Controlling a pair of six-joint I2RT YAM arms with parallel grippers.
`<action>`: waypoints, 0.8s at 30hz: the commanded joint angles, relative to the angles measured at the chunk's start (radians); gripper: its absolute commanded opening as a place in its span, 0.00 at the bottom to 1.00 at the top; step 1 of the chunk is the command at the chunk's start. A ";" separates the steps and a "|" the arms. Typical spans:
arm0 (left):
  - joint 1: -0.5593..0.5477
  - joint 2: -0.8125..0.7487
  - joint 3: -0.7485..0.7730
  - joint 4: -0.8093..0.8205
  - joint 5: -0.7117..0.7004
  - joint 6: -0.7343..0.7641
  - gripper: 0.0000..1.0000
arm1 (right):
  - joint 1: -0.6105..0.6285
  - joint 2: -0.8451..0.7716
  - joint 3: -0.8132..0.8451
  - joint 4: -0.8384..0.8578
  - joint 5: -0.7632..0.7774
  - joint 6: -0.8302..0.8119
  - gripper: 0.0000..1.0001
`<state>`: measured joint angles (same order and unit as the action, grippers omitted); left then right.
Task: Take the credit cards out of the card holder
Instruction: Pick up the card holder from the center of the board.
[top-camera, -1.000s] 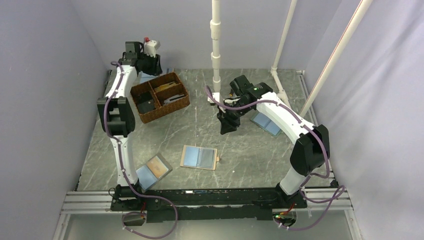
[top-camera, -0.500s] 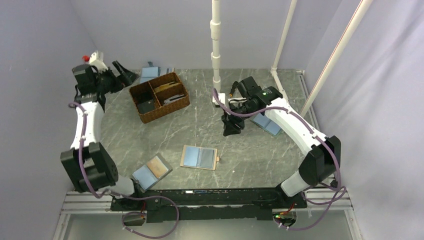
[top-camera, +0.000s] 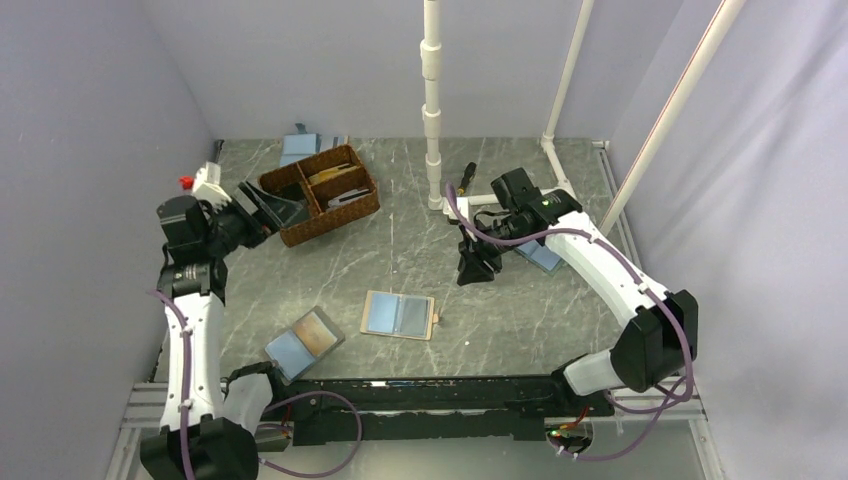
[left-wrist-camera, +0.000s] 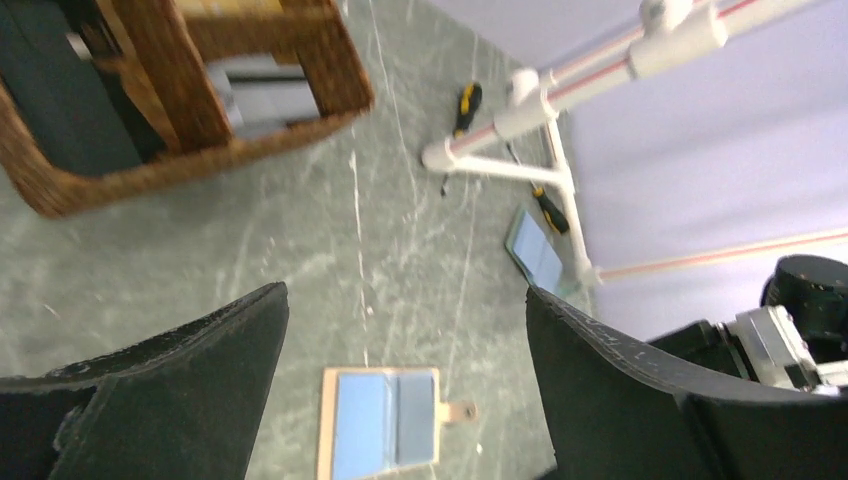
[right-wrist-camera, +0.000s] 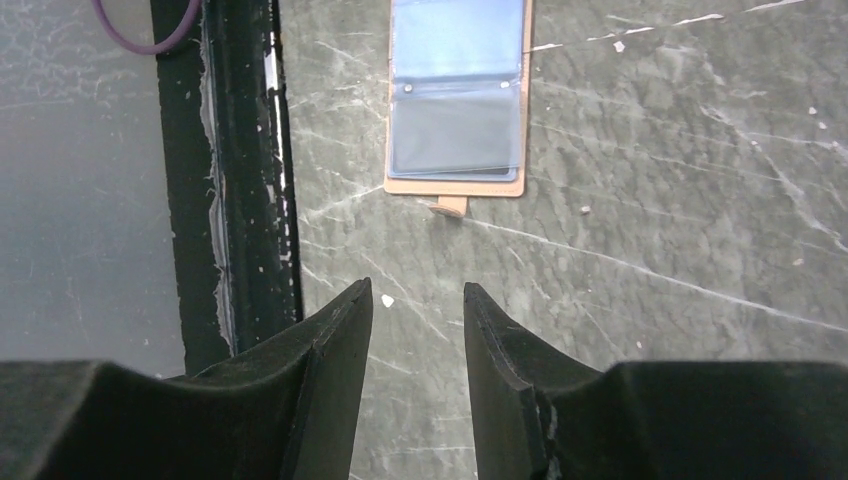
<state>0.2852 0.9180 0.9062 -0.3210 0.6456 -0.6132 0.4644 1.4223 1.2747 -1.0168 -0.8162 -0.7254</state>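
Card holder: one, lying open and flat on the table, front-centre, nearer the arm bases than the back wall. It has two light-blue panels with tan edging and a small tan tab on its right side. The right wrist view shows the card holder with clear pockets and two small studs. The cards inside cannot be counted.

Right gripper: hangs above the table, behind and to the right of the card holder, not touching it. In its own view the right gripper has its fingers apart by a narrow gap, with nothing between them.

Left gripper: at the left side, near the basket's left corner. In its own view the left gripper has its fingers spread wide and holds nothing.

Other folders:
- One folder with a brown half, front-left.
- One plain blue folder at the right, by the pipe foot.
- One blue piece behind the basket, mostly hidden.

Basket: one, wicker, back-left, with three compartments, each holding flat items.

Screwdrivers: two, yellow and black. One screwdriver lies by the pipe foot; the second screwdriver lies just beside the plain blue folder.
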 joint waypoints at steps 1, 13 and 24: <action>-0.020 -0.037 -0.074 -0.035 0.137 -0.071 0.92 | -0.021 -0.056 -0.051 0.085 -0.074 -0.012 0.41; -0.454 -0.350 -0.243 -0.252 -0.130 -0.094 0.99 | -0.104 -0.201 -0.280 0.276 -0.138 0.007 0.44; -1.133 -0.051 -0.227 -0.145 -0.684 -0.196 0.99 | -0.177 -0.291 -0.355 0.343 -0.199 0.047 0.48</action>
<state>-0.6518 0.7185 0.5694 -0.5167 0.3008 -0.7898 0.2951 1.1481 0.9318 -0.7422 -0.9531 -0.6834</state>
